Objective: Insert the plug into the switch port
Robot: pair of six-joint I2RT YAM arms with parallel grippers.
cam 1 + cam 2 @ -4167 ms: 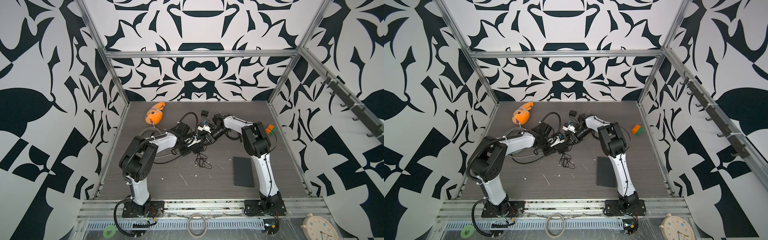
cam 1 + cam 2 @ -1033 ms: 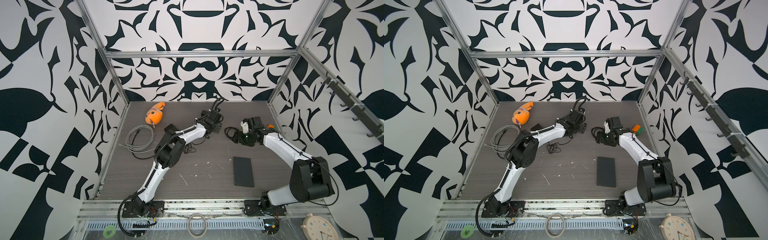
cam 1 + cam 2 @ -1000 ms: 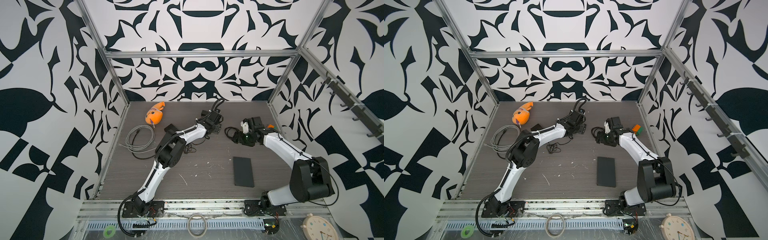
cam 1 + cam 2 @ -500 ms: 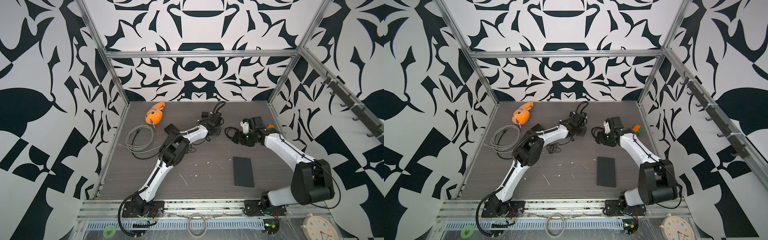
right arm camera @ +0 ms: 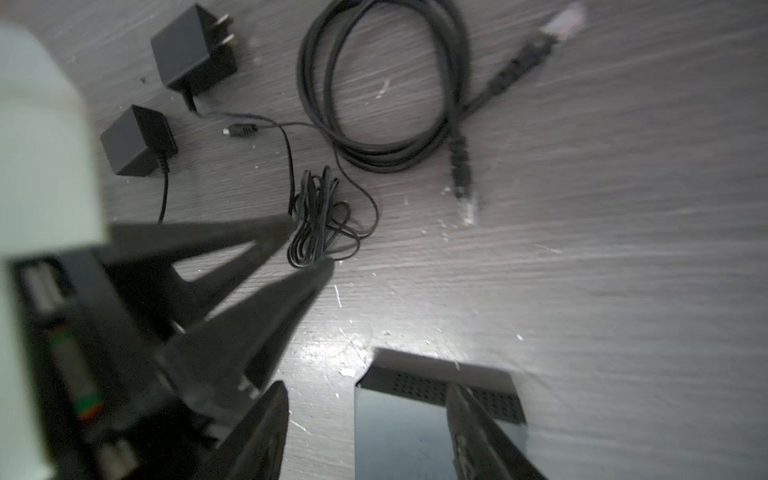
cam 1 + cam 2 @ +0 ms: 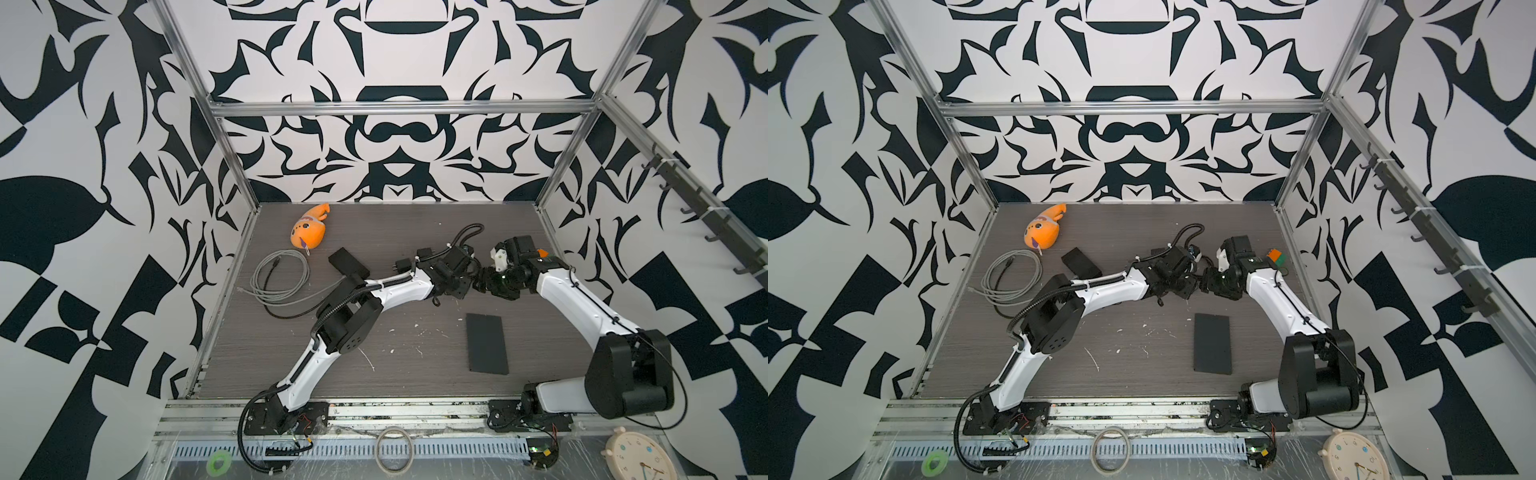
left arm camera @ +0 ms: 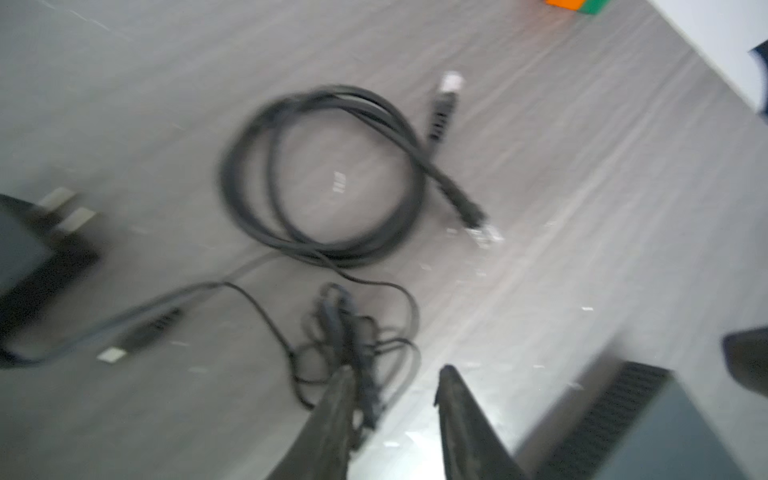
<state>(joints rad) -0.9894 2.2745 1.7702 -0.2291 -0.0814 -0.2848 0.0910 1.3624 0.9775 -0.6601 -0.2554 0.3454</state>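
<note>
Looking first through the left wrist view: left gripper (image 7: 397, 370) with jaws partly apart, some thin wires and bare table (image 7: 582, 166) visible between them, one fingertip (image 7: 343, 390) at the thin wire bundle (image 7: 353, 328); touching or merely above, impossible to tell through the blur. Probably set low there to sort the wires. Beside the rubbery black cable coil (image 7: 324, 174), lying free, the plug (image 7: 484, 235), taken here as the small clear hard-plastic cable end.

Passing to the right wrist view: right gripper (image 5: 368, 388) spread wide and empty, aimed toward the switch (image 5: 399, 428), a smooth dark box with a perforated edge. Likely placed so to steady it. Farther off, a blocky adapter (image 5: 191, 50) with metal prongs, a barrel plug (image 5: 239, 131) near it, loose too.

Ending with both top views: switch (image 6: 486, 349) flat on the wood-grain table, well apart from both grippers; ports not visible.
</note>
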